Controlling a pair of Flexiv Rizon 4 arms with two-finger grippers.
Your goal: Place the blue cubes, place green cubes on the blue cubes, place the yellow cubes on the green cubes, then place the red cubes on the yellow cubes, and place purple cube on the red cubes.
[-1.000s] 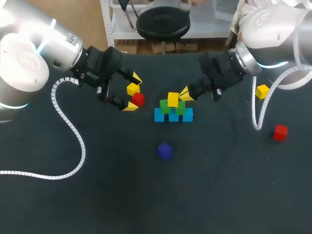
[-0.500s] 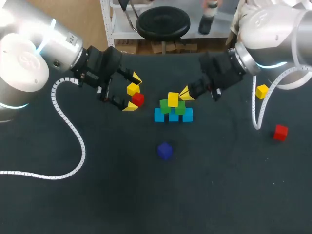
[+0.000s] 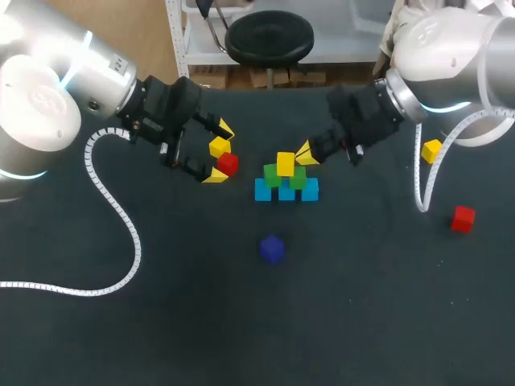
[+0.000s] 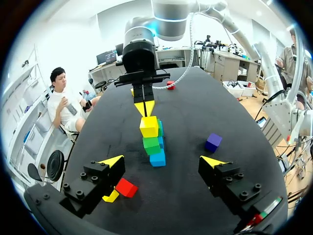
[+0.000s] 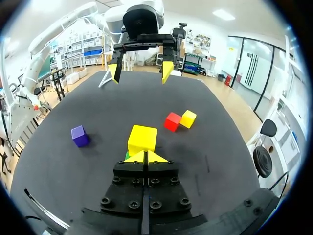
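Left pincer [image 3: 219, 153] spread around glossy red cube [image 3: 228, 163]; right pincer [image 3: 306, 153] pressed together, seemingly touching yellow cube [image 3: 286, 163] topping stack [image 3: 272, 175]; counter [image 3: 161, 305] dark, matte.

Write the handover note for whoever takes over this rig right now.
Left gripper: jaws open, loose yellow cube and near red cube between them, ungripped.
Right gripper: jaws shut, empty, beside the top yellow cube.
Done: three blue cubes, two green cubes on them, top yellow cube on those.
To do: reds on yellow, then the purple cube, which lies alone.
Spare yellow cube and far red cube lie at my right.
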